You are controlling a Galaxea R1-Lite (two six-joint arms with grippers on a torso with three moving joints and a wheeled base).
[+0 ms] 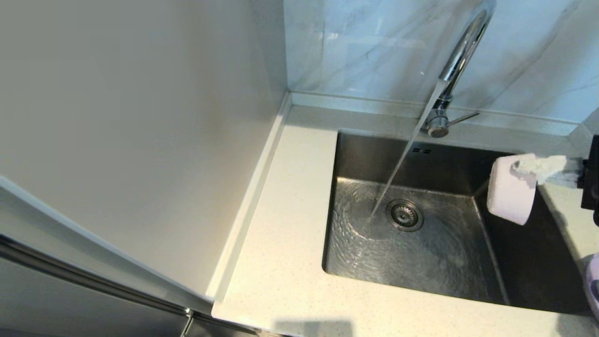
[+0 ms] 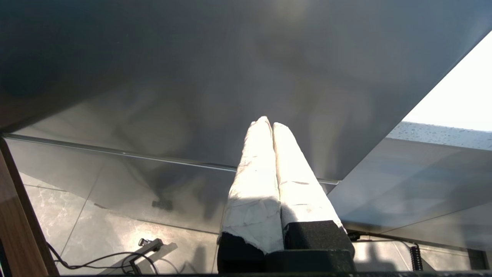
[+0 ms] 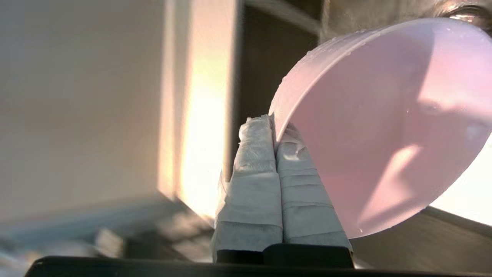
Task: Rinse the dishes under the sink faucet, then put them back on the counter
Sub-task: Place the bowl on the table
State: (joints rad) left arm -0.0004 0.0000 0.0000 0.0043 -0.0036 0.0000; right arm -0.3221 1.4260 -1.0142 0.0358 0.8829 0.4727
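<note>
The faucet point(image 1: 461, 51) is mirror-bright chrome, and the sink point(image 1: 449, 262) below the right claw point(image 1: 526, 171) is brushed stainless steel, dull-sheened and rippled with water round its metal drain strainer point(image 1: 404, 215). The worktop point(image 1: 285, 234) is matt, finely speckled off-white stone; the wall panel point(image 1: 374, 47) behind is glossy and marbled. The pink bowl point(image 3: 384, 130) pinched in the right claw looks like smooth, satin plastic beaded with droplets. Both claws' fingers point(image 3: 255, 181) are wrapped in rough, creased white tape or cloth, as on the left claw point(image 2: 269, 125).
</note>
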